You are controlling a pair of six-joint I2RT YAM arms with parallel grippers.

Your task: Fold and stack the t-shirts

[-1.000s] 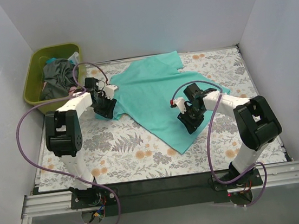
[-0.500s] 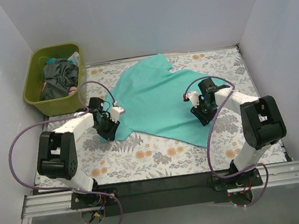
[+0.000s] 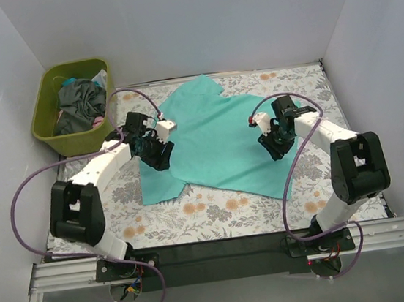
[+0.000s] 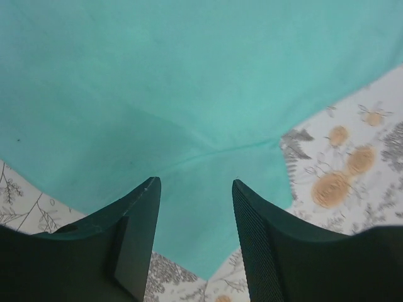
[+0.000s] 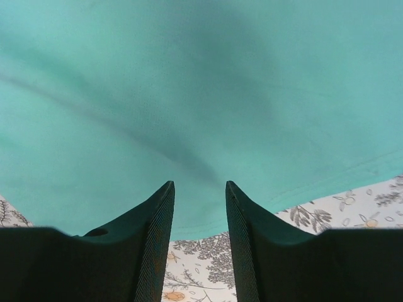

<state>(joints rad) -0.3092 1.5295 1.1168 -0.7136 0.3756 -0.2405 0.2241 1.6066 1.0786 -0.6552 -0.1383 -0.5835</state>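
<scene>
Top view: shows shirt (image 3: 211,139) spread open mid-table (image 3: 217,212), skewed and a bit rumpled, no fold in it. Puts left gripper (image 3: 160,155) over shirt's left edge and right gripper (image 3: 274,146) over its right part. Shows basket (image 3: 49,133) at far-left corner, holding more clothes (image 3: 78,103). No folded stack anywhere. Reads as early stage: laying out only. Folding, stacking and the basket load all left to do.

Left wrist: looks down on shirt (image 4: 189,82) near a hem corner, with table (image 4: 352,157) print to the right. Left gripper (image 4: 195,182) about half open, nothing pinched; cannot tell if touching cloth.

Right wrist: looks down on shirt (image 5: 201,82) with a soft crease running across, table (image 5: 327,214) showing past the hem. Right gripper (image 5: 199,184) parted, narrower gap, nothing between the fingers.
</scene>
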